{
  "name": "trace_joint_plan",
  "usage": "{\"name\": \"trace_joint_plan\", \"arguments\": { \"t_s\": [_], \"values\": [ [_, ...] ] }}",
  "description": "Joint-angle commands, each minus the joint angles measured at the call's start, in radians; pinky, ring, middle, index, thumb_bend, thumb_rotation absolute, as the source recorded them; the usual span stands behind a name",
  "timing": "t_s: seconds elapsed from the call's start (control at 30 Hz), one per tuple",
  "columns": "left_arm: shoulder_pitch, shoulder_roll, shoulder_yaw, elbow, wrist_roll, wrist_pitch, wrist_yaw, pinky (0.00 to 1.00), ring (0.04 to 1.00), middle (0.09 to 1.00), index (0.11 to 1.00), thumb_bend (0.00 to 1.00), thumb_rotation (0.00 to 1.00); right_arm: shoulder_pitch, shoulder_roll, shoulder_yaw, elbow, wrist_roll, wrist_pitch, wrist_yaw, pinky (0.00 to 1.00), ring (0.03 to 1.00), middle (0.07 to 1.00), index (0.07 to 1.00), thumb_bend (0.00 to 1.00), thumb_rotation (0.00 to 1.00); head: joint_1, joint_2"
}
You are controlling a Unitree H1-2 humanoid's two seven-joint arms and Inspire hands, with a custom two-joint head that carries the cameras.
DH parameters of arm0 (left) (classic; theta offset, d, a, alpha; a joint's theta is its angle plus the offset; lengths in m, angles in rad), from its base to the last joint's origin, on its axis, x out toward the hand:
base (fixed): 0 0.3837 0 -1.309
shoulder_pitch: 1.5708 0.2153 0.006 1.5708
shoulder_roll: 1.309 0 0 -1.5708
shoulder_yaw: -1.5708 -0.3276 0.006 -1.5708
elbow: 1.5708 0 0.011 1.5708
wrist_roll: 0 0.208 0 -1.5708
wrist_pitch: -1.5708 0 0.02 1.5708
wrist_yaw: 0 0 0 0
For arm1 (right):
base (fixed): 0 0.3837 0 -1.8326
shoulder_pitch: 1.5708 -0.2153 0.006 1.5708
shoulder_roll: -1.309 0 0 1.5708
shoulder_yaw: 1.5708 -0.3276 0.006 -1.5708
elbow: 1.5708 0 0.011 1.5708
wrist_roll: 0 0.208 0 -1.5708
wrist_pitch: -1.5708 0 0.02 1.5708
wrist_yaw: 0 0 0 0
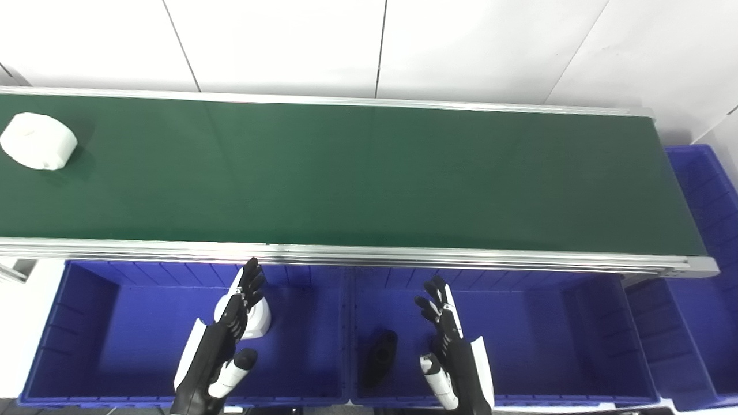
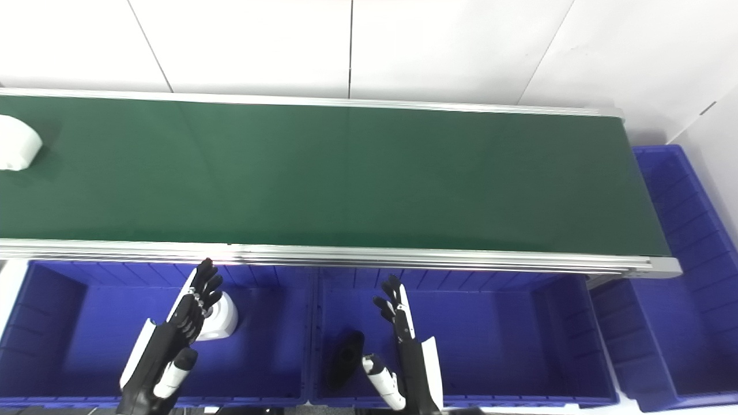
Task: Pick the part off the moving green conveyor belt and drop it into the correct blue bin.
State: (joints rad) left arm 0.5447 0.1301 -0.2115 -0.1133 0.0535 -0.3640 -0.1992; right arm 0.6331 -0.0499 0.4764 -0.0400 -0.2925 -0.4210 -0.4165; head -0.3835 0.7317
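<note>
A white round part (image 1: 38, 141) lies on the green conveyor belt (image 1: 357, 173) at its far left; in the right eye view it is cut off by the left edge (image 2: 17, 150). My left hand (image 1: 230, 328) is open and empty, held over the left blue bin (image 1: 86, 323). My right hand (image 1: 447, 328) is open and empty over the middle blue bin (image 1: 548, 340). Both hands are near the belt's front rail, far from the part.
A white part (image 1: 260, 320) lies in the left bin, partly behind my left hand. A black part (image 1: 379, 354) lies in the middle bin. A third blue bin (image 1: 703, 230) stands at the belt's right end. An aluminium rail (image 1: 357, 253) edges the belt's front.
</note>
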Motion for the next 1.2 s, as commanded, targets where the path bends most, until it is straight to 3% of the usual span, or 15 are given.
{"name": "trace_joint_plan", "arguments": {
  "t_s": [0.0,0.97,1.1,1.17],
  "values": [
    [0.01,0.005,0.002,-0.027,0.01,-0.02,0.01,0.95,0.971,1.0,1.0,0.94,0.91,0.017,0.048,0.025,-0.026,-0.021,-0.047,0.009,0.89,0.882,0.95,1.0,0.85,1.0,0.0,0.0],
    [0.011,0.008,0.004,-0.021,0.021,-0.024,0.011,0.93,0.963,1.0,1.0,0.93,0.91,0.024,0.056,0.025,-0.029,-0.025,-0.047,0.007,0.88,0.88,0.951,1.0,0.86,1.0,0.01,-0.008],
    [0.01,0.005,0.004,-0.016,0.025,-0.025,0.013,0.92,0.959,1.0,1.0,0.93,0.9,0.02,0.05,0.028,-0.025,-0.019,-0.048,0.006,0.89,0.884,0.954,1.0,0.85,0.99,0.017,-0.018],
    [0.009,0.001,0.002,-0.003,0.031,-0.036,0.017,0.91,0.954,1.0,1.0,0.92,0.9,0.016,0.043,0.03,-0.019,-0.011,-0.048,0.001,0.88,0.883,0.954,1.0,0.85,0.99,0.055,-0.043]
  ]
}}
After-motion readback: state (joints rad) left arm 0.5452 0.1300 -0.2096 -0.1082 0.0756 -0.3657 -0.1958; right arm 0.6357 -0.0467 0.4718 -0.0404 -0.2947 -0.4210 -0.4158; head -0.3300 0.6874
